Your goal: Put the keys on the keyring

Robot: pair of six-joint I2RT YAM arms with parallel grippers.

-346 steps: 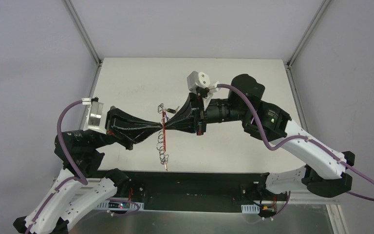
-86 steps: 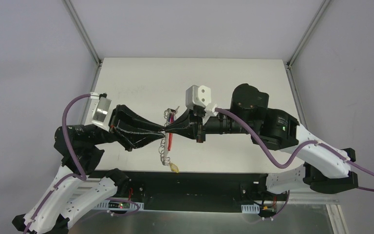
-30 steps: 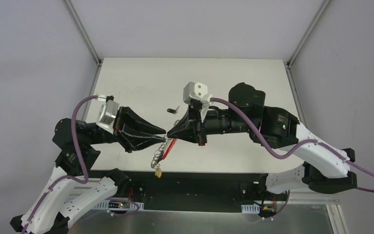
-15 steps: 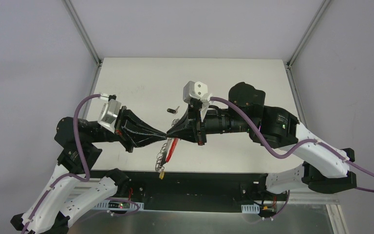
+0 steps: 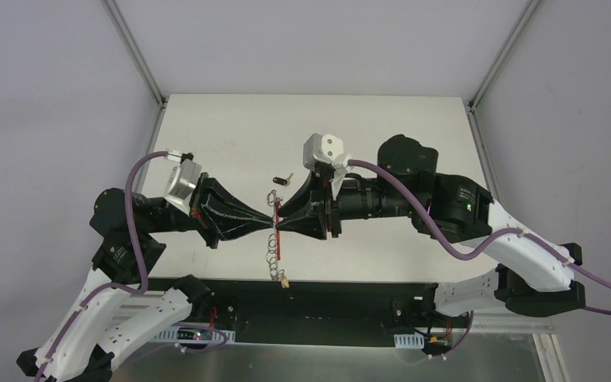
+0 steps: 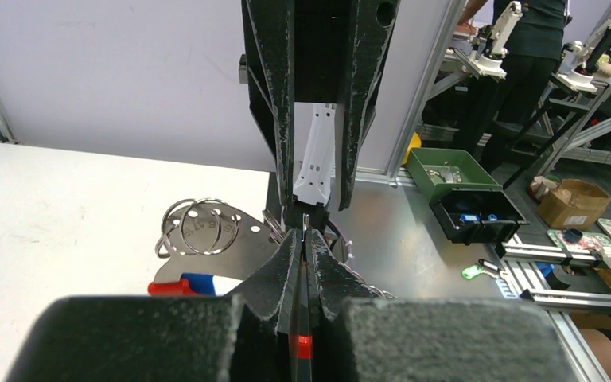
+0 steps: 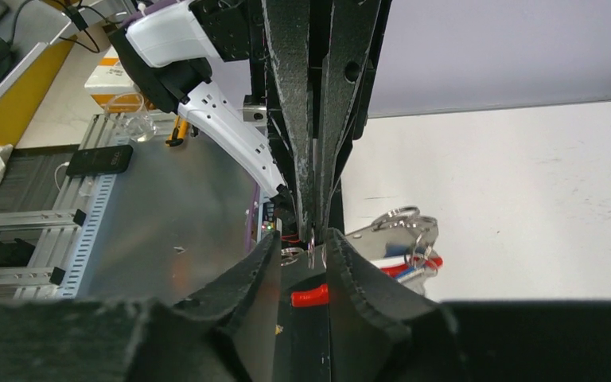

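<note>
The keyring (image 5: 275,247) hangs between my two gripper tips above the table's near edge, with its red strap (image 5: 278,242) straight and its yellowish tag (image 5: 285,280) lowest. My left gripper (image 5: 271,225) is shut on a thin ring wire (image 6: 305,229), with the red strap (image 6: 303,347) showing between its fingers. My right gripper (image 5: 280,224) faces it tip to tip, its jaws a narrow gap apart around the same ring (image 7: 310,248) and not pressing it. A black-headed key (image 5: 284,180) lies on the table beyond. A blue bit (image 6: 200,284) shows by a flat holed metal piece (image 6: 223,239).
The white table (image 5: 414,127) runs back to metal frame posts. Its near edge meets a black rail (image 5: 318,290) just below the hanging tag. Two linked rings (image 5: 272,193) hang on the far side of the gripper tips.
The keyring has swung from slanting down-left to hanging straight, its tag moving right. Both gripper tips have shifted slightly and stay tip to tip. The black-headed key has not moved.
</note>
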